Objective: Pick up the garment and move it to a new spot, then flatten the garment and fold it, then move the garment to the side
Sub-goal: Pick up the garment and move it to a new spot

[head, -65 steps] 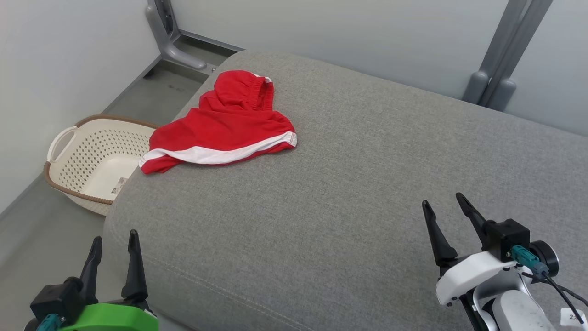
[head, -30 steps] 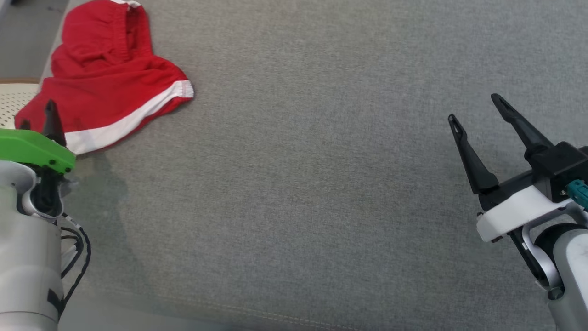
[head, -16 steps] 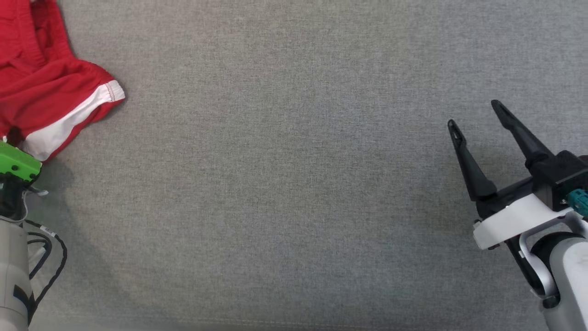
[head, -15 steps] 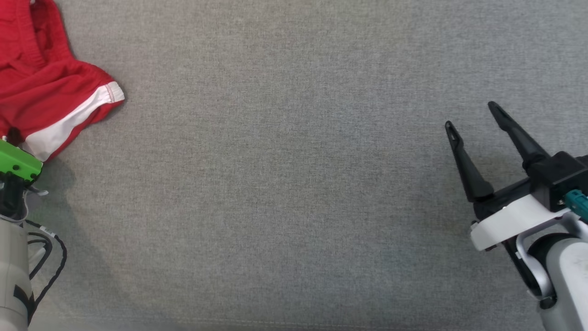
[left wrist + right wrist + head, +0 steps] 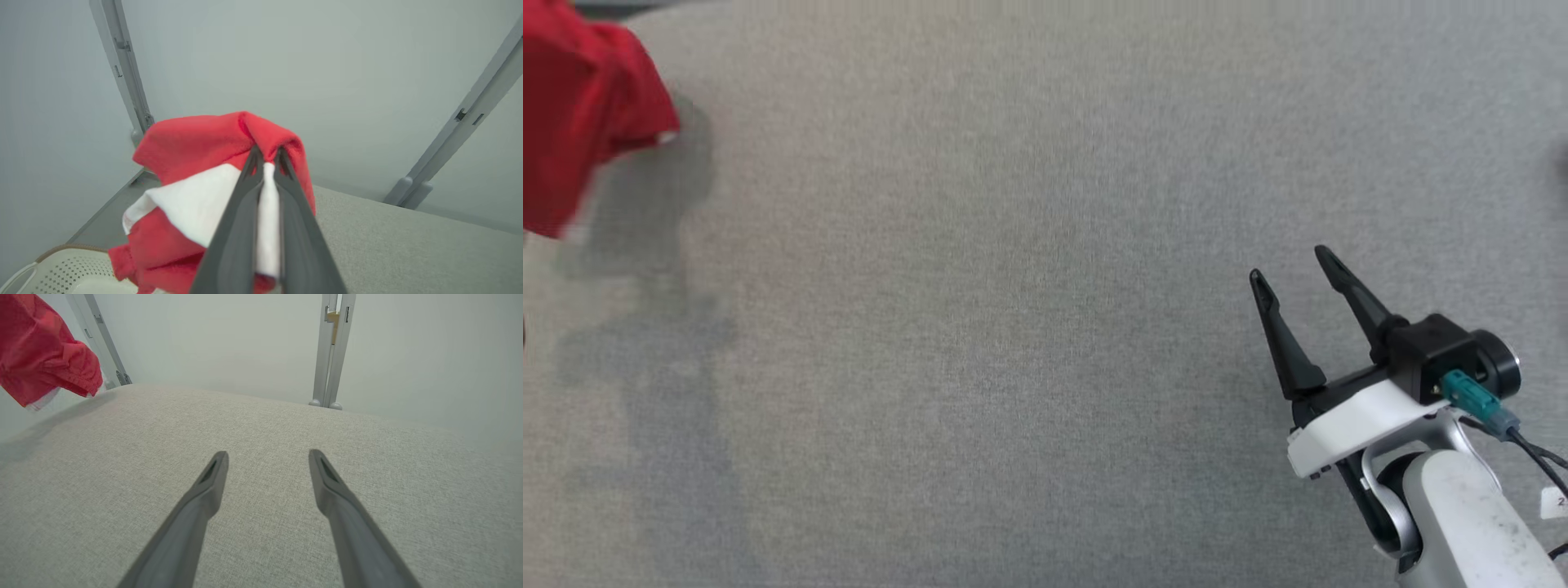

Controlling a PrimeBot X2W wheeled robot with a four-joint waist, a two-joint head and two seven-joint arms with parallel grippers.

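Grey cushion (image 5: 1013, 327) lies under the red garment (image 5: 580, 122), flat earlier, now lifted at far left, clamped in the left gripper (image 5: 267, 163). The right gripper (image 5: 1289, 264) stays spread apart.

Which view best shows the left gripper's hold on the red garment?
Left wrist view: the left gripper is shut on the garment, pinching its white band. Head view gives a blurred red edge; right wrist view, a hanging fold.

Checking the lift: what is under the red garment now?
The red garment hangs from the shut left gripper; below it its shadow falls on the grey cushion, and it covers part of a cream basket.
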